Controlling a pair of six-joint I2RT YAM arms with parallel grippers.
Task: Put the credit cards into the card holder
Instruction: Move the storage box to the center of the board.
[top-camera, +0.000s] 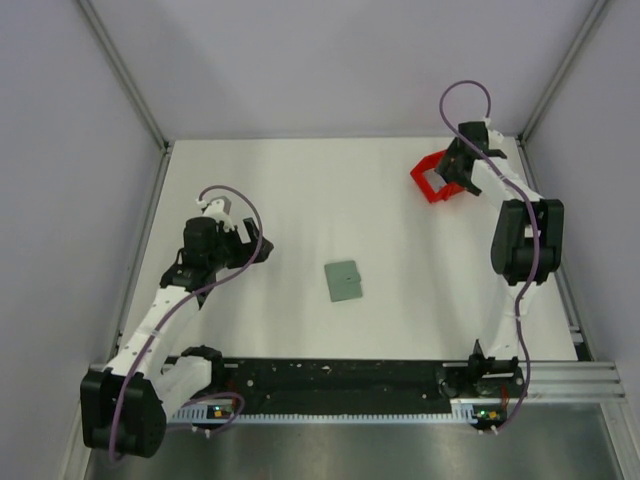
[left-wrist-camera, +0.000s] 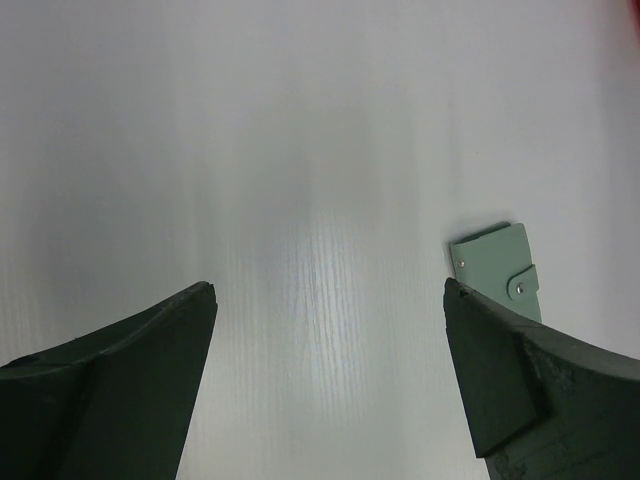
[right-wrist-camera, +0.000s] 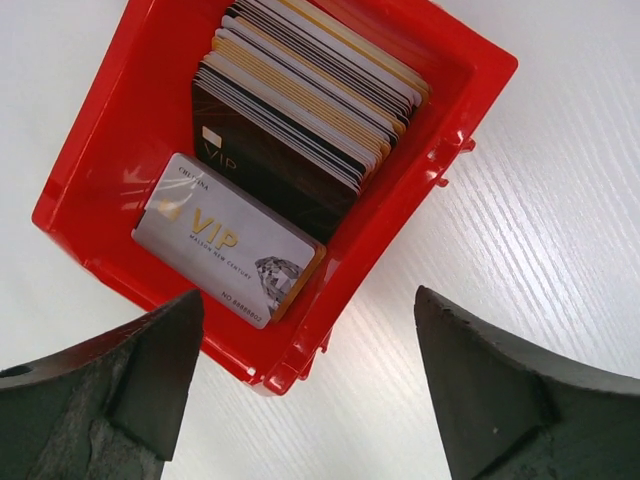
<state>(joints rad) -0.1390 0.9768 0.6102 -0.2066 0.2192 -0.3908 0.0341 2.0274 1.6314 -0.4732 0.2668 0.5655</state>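
The card holder (top-camera: 345, 280) is a small grey-green square wallet lying folded shut mid-table; the left wrist view shows it (left-wrist-camera: 497, 262) with its snap tab, just beyond the right fingertip. My left gripper (top-camera: 255, 250) (left-wrist-camera: 328, 288) hovers left of it, open over bare table. The credit cards (right-wrist-camera: 300, 110) stand packed in a row in a red bin (right-wrist-camera: 455, 100), black, gold and whitish. A silver VIP card (right-wrist-camera: 228, 240) leans at the front of the stack. My right gripper (top-camera: 458, 175) (right-wrist-camera: 308, 294) hangs above the bin's near corner, open, with nothing between its fingers.
The red bin (top-camera: 428, 183) sits at the far right of the white table, close to the back wall and right frame rail. Grey walls enclose the table on three sides. Both arm bases stand on the black rail (top-camera: 340, 378) at the near edge.
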